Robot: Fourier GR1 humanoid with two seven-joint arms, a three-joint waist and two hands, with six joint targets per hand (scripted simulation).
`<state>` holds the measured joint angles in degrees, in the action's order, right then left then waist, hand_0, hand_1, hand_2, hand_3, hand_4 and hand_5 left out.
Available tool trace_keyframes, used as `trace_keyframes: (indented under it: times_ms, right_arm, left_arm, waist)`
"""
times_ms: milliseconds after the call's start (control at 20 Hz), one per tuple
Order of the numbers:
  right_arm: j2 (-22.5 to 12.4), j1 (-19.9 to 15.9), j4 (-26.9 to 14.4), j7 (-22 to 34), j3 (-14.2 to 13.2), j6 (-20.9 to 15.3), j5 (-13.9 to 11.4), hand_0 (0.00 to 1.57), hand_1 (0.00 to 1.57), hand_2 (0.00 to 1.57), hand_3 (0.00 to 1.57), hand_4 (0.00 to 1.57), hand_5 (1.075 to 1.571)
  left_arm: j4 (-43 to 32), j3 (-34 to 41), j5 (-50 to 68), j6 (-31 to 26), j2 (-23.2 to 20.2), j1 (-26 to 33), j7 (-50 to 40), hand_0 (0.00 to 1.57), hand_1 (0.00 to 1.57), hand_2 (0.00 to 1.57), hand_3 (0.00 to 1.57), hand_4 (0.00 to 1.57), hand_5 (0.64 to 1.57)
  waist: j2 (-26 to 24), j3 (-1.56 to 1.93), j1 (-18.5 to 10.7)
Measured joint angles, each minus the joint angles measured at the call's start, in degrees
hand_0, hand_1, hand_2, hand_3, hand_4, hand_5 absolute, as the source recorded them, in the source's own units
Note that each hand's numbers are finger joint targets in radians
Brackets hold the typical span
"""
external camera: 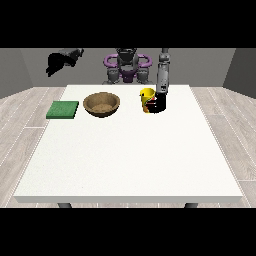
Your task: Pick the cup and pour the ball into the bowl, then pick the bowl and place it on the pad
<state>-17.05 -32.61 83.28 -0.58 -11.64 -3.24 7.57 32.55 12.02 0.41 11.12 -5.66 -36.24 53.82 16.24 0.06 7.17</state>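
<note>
The hand at the view's right (158, 104) is right up against the yellow cup (147, 99), far right on the table (125, 160) — can't tell if its fingers are actually wrapped round it. Risk I see: lift it tilted and the ball rolls out before reaching the bowl (102, 104) — the green pad (63, 109) sits left of that.

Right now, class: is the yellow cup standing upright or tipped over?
Upright. The yellow cup stands on the table with its open rim facing up, the hand at the view's right against its side.
</note>
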Motion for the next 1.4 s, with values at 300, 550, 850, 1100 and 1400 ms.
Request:
trace_keyframes:
  times_ms: [300,550,850,1100,1400]
  right_arm:
    - [-1.73,1.95,-5.52,-1.74,-2.24,2.77,1.44,0.00,0.00,0.40,0.71,0.56,1.570]
    - [-2.64,3.03,-8.27,-2.80,-3.07,4.82,2.30,0.00,0.00,0.37,0.68,0.55,1.570]
    - [-4.46,1.54,-10.43,-4.42,-4.41,6.31,2.98,0.00,0.00,0.33,0.66,0.54,1.569]
    - [-4.60,0.89,-10.56,-4.81,-4.15,7.27,3.39,0.00,0.00,0.36,0.68,0.55,1.568]
    - [-5.12,-0.59,-14.03,-4.92,-3.95,8.39,3.30,0.00,0.00,0.35,0.67,0.53,1.567]
  left_arm:
    - [0.86,-2.60,-2.53,3.59,1.14,-3.06,-5.80,1.34,1.34,1.57,1.57,1.31,1.157]
    - [1.11,-4.81,-6.36,8.94,-0.07,-6.83,-12.15,1.36,1.36,1.57,1.57,1.32,1.212]
    - [0.26,-7.77,-11.96,15.80,-0.64,-10.60,-16.13,1.37,1.37,1.57,1.57,1.36,1.233]
    - [-2.00,-10.55,-17.29,20.93,-1.50,-12.02,-19.15,1.42,1.42,1.57,1.57,1.51,1.257]
    - [-7.33,-18.65,-29.89,31.13,-1.02,-16.17,-29.65,1.50,1.50,1.57,1.57,1.50,1.302]
  waist:
    - [-4.50,-0.04,-1.21]
    - [-6.87,-0.02,-0.41]
    - [-5.05,-0.04,0.68]
    - [-4.41,-0.03,2.12]
    - [-6.16,0.06,2.84]
